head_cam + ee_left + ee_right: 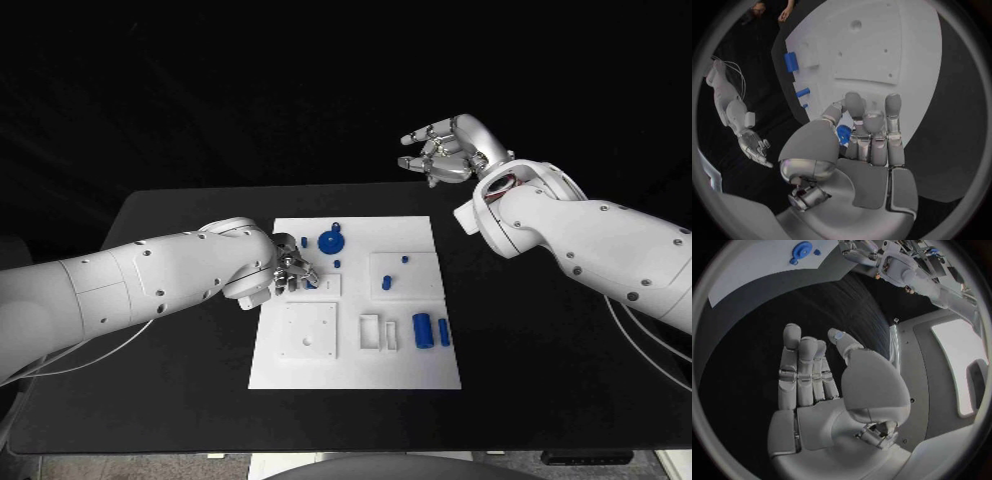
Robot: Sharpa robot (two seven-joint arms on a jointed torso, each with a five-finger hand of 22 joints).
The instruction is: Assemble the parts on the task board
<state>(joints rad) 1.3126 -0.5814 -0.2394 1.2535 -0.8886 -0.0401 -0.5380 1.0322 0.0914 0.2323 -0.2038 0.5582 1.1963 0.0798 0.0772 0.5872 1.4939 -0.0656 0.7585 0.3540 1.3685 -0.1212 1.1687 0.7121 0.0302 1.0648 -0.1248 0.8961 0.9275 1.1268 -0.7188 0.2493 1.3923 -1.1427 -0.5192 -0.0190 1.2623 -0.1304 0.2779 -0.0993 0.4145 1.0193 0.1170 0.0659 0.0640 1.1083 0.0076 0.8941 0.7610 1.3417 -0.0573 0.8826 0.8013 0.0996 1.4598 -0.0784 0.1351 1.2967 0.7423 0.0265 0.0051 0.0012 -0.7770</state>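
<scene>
Blue plastic piece (843, 134), small, looks rigid, light and slippery, pinched in left hand (289, 270) fingertips over the white board's (411, 365) left edge; grip its sides. Right hand (447, 150) raised beyond the tabletop, fingers loosely apart, holding nothing.
</scene>
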